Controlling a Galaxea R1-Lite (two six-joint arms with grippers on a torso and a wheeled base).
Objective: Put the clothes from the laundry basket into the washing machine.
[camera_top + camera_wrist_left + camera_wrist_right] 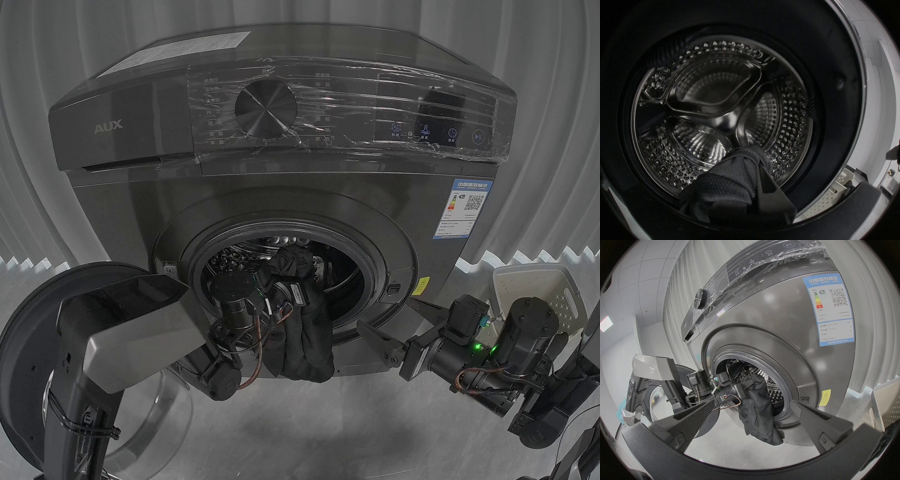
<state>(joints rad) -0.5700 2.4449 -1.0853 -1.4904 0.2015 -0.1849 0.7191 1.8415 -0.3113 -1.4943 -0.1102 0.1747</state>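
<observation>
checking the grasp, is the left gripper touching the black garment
Touching: the left wrist view shows the left gripper shut on the black garment, cloth bunched against it.

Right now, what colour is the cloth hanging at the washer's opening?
The cloth is plain black; the head view shows it best.

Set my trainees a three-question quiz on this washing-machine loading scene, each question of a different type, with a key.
1. True or false: the black garment hangs partly outside the washing machine's open mouth.
2. Fill in: the right gripper has its jaws ____.
3. What holds the garment? A. the left gripper B. the right gripper C. nothing, it lies loose
Key: 1 true; 2 open; 3 A.
</observation>
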